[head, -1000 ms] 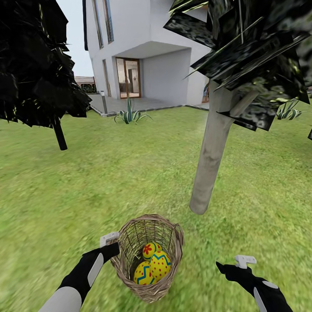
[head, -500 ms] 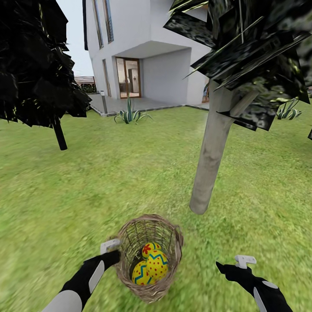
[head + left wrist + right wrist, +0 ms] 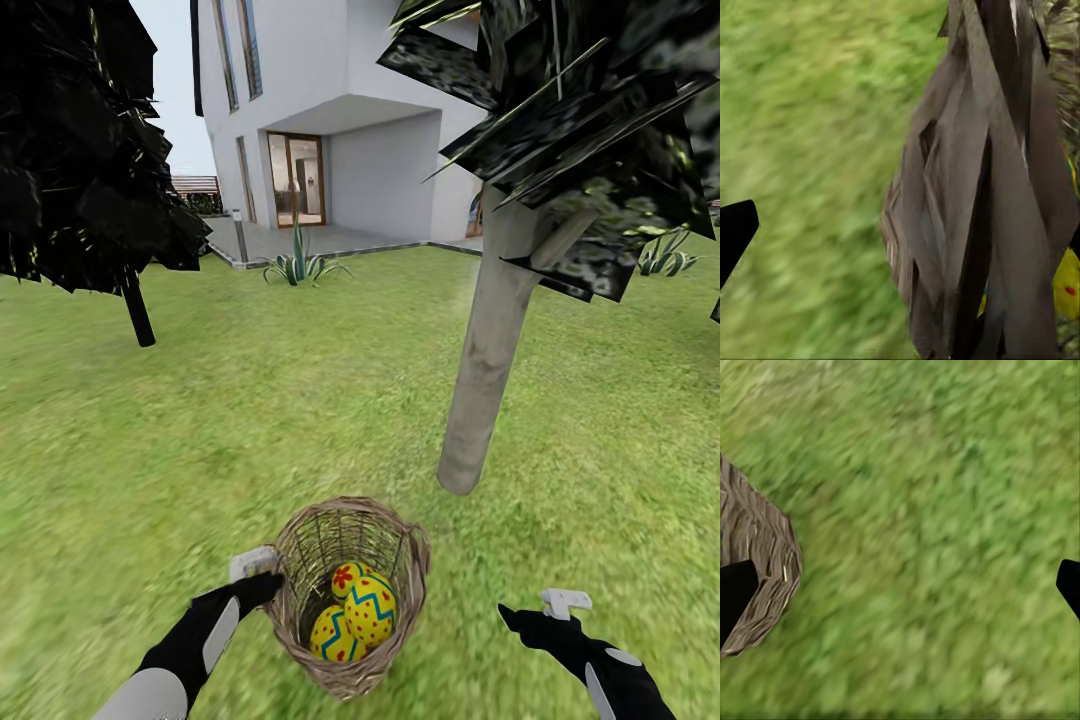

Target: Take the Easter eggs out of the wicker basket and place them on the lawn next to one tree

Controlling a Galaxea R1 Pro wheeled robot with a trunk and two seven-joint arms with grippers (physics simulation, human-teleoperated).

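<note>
Right now your round brown wicker basket [image 3: 348,600], open-woven with a thick braided rim, stands on the mottled green lawn [image 3: 250,420] at the lower centre of the head view. Three small yellow eggs [image 3: 355,608] lie heaped inside it, glossy and smooth: one with a red flower mark at the back, one with red dots and a blue zigzag band in front, one with a blue zigzag low on the left.

Just above and right of the basket rises the smooth pale grey-beige trunk of the tree [image 3: 487,370], its dark angular foliage filling the upper right. A near-black tree [image 3: 80,150] fills the upper left, and a white house [image 3: 330,110] stands at the top centre.

Your left gripper [image 3: 255,568] reaches in from the lower left, forearm angled up, tip against the basket's outer rim (the left wrist view shows coarse weave close up [image 3: 975,210] beside one dark finger [image 3: 733,232]); whether it pinches the rim you cannot tell. Your right gripper [image 3: 563,603] hovers over bare grass at the lower right, well apart from the basket, its fingers [image 3: 735,592] spread wide.
</note>
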